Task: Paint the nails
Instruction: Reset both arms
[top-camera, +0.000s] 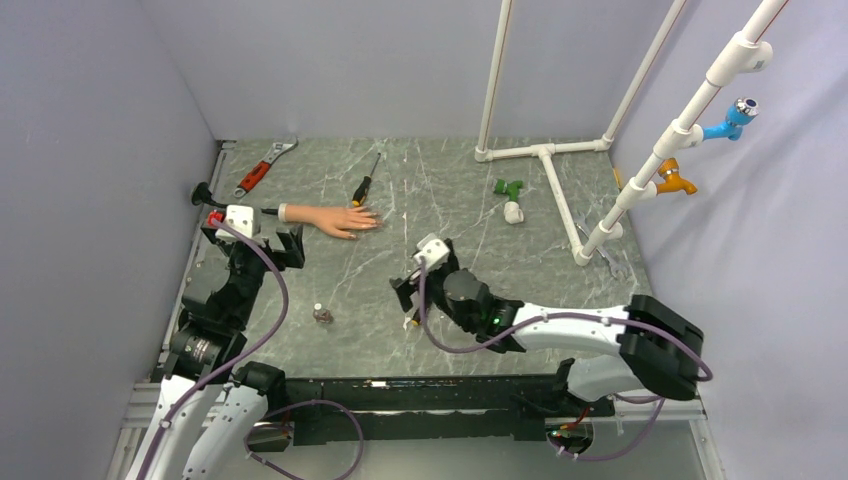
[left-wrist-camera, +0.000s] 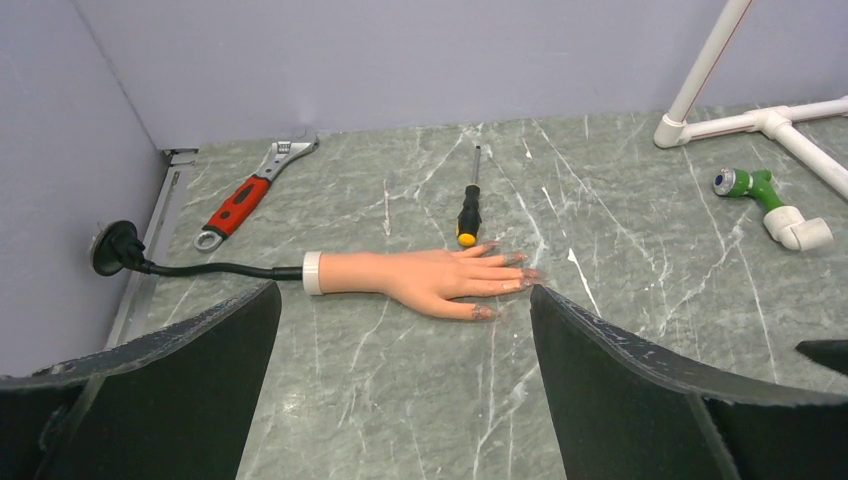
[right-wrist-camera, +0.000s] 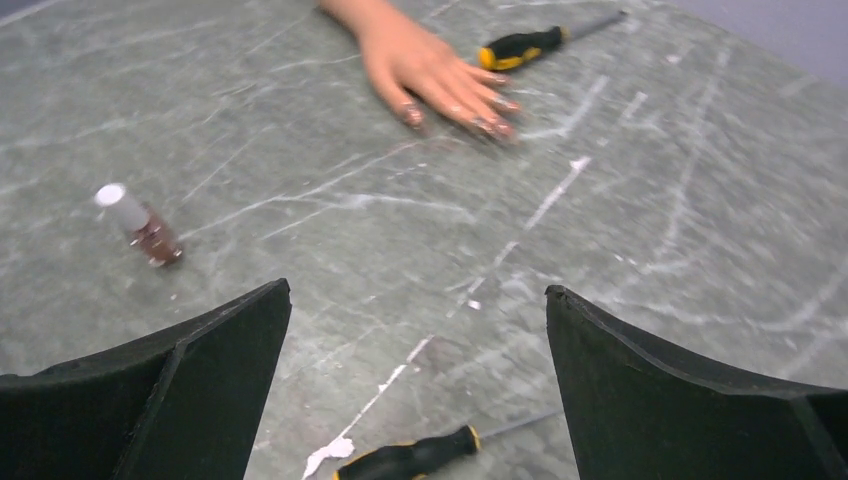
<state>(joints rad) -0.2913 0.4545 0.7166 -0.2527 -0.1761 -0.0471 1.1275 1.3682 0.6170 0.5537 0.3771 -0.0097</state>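
The flesh-coloured mannequin hand (top-camera: 330, 219) lies palm down at the left-centre of the table, with its white cuff to the left. Its nails (left-wrist-camera: 505, 274) point right and look smeared with dark polish; they also show in the right wrist view (right-wrist-camera: 470, 115). A small polish bottle (top-camera: 322, 314) stands near the front, also seen in the right wrist view (right-wrist-camera: 142, 228). My left gripper (top-camera: 255, 238) is open and empty just in front of the hand (left-wrist-camera: 405, 288). My right gripper (top-camera: 412, 288) is open and empty mid-table (right-wrist-camera: 418, 287), well short of the hand.
A yellow-black screwdriver (top-camera: 365, 182) and a red-handled wrench (top-camera: 262, 168) lie behind the hand. A second small screwdriver (right-wrist-camera: 410, 460) lies under my right gripper. A green fitting (top-camera: 510, 187), a white PVC frame (top-camera: 550, 170) and a black suction mount (left-wrist-camera: 112, 248) are nearby.
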